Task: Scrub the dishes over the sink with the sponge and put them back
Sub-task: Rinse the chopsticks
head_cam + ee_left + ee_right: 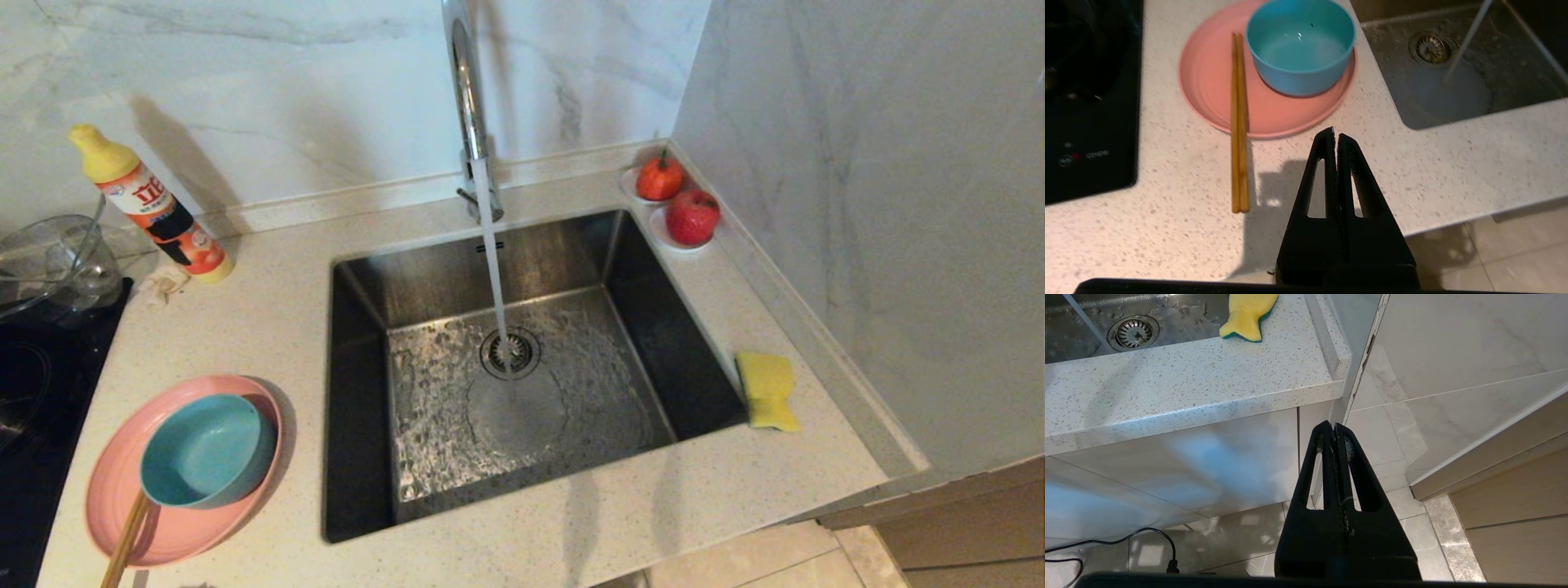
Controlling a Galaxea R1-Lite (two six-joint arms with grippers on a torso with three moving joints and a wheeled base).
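While water runs into the sink (367,310), nothing is picked up yet. The bowl (204,451) sits on the plate (114,482) at the worktop's front left; the sponge (766,389) lies right of the sink. Both the left hand (1334,131) and right hand (1331,426) are pressed together, empty; one must spread and reach first.

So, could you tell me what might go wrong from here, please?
1. The chopsticks rest loose across the plate rim beside the bowl; lifting either dish could send them rolling.
2. The tap is running into the sink, so a dish held under it may splash.
3. The sponge lies at the sink's edge and could be nudged in.
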